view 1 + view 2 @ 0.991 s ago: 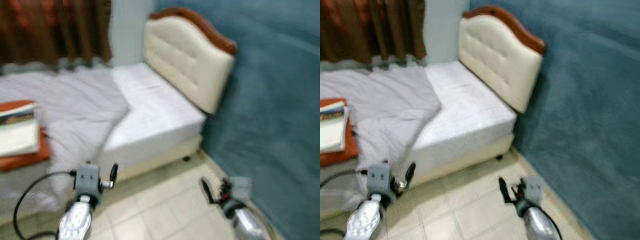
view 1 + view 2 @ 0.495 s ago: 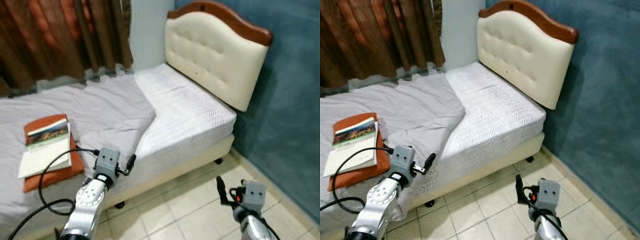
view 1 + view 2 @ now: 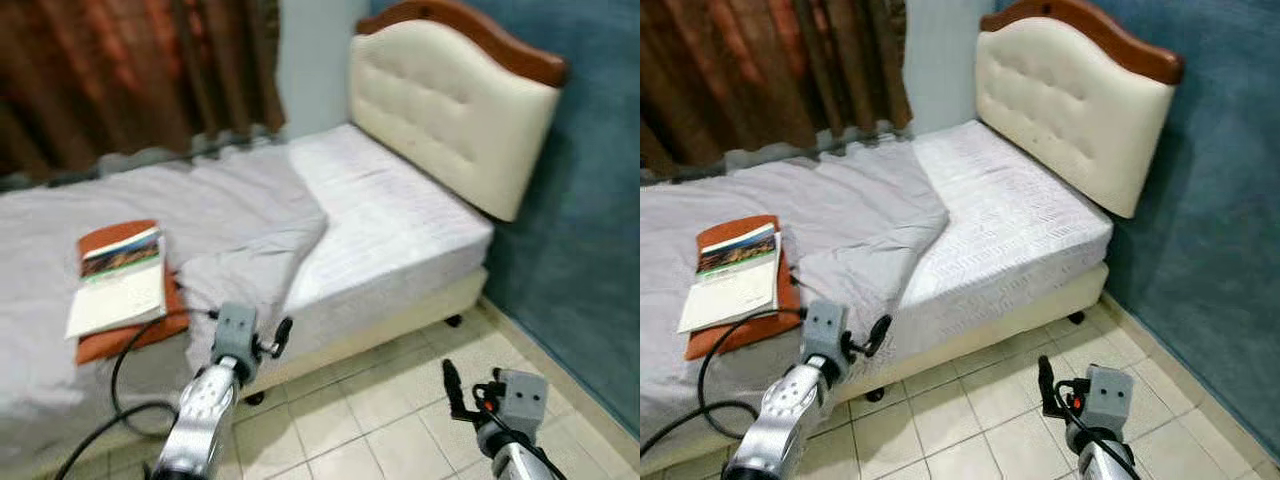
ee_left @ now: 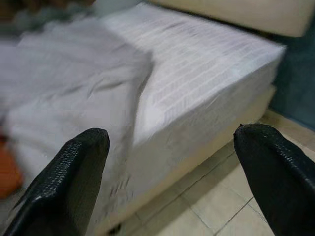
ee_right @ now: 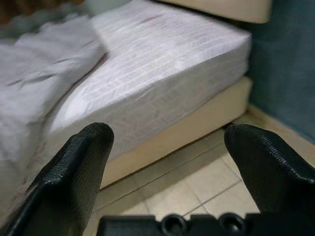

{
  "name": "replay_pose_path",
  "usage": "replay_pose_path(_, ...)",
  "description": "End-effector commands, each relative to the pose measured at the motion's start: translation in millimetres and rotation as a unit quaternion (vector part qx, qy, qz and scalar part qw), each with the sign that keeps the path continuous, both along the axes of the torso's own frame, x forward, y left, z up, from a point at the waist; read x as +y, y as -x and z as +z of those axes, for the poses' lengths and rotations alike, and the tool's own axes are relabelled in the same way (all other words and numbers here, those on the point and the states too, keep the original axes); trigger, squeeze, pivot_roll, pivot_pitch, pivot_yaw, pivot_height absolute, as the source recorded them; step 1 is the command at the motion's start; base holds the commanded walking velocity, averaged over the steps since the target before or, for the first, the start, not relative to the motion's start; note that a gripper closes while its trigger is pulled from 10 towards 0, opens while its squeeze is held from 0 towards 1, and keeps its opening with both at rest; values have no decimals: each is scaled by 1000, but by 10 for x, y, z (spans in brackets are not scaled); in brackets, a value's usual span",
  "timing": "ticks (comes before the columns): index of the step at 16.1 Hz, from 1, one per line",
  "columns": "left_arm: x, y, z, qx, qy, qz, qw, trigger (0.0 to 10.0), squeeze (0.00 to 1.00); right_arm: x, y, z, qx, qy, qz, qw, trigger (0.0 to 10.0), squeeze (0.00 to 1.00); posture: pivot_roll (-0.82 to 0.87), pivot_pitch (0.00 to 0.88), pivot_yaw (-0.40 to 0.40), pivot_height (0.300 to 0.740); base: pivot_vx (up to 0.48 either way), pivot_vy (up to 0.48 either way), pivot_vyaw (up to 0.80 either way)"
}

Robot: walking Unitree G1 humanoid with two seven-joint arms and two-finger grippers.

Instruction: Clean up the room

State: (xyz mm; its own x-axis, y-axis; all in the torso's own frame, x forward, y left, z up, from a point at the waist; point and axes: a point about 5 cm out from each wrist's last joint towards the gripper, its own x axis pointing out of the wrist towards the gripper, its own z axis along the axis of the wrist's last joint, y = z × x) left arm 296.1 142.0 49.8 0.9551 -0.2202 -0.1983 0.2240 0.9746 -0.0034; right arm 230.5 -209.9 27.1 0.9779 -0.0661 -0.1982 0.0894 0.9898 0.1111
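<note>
On bed (image 3: 1020, 235), gray blanket (image 3: 840, 230) lies messy, book (image 3: 735, 278) on orange pad (image 3: 740, 325) near its edge. Left claw (image 4: 172, 182) open, empty, by bed side. Right claw (image 5: 165, 177) open, empty, over floor tiles (image 3: 970, 420).

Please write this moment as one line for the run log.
phase: facing bed | left gripper: open, empty, near blanket edge | right gripper: open, empty, over floor tiles | book: on orange cushion
</note>
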Motion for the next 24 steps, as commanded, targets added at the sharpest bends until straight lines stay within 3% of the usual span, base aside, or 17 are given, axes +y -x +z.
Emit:
replay_pose_path(1, 92, 24, -8, -1, 1, 22, 1000, 10000, 0, 15, -14, 29, -2, -4, 12, 1000, 10000, 0, -146, 0, 60, 740, 0, 409, 525)
replay_pose_path(4, 126, 45, 34, -19, -5, 35, 999, 10000, 0, 36, -102, 25, 8, -5, 42, 999, 10000, 0, -114, 0, 38, 740, 0, 475, 527)
replay_pose_path(16, 217, 55, 116, -45, -29, 43, 998, 10000, 0, 147, -185, -3, 9, -10, 77, 997, 10000, 0, -53, 0, 19, 740, 0, 472, 525)
replay_pose_path(24, 272, 78, 119, -40, -26, 56, 997, 10000, 0, 184, -253, 4, 2, -27, 79, 997, 10000, 0, -27, 0, 13, 740, 0, 469, 0)
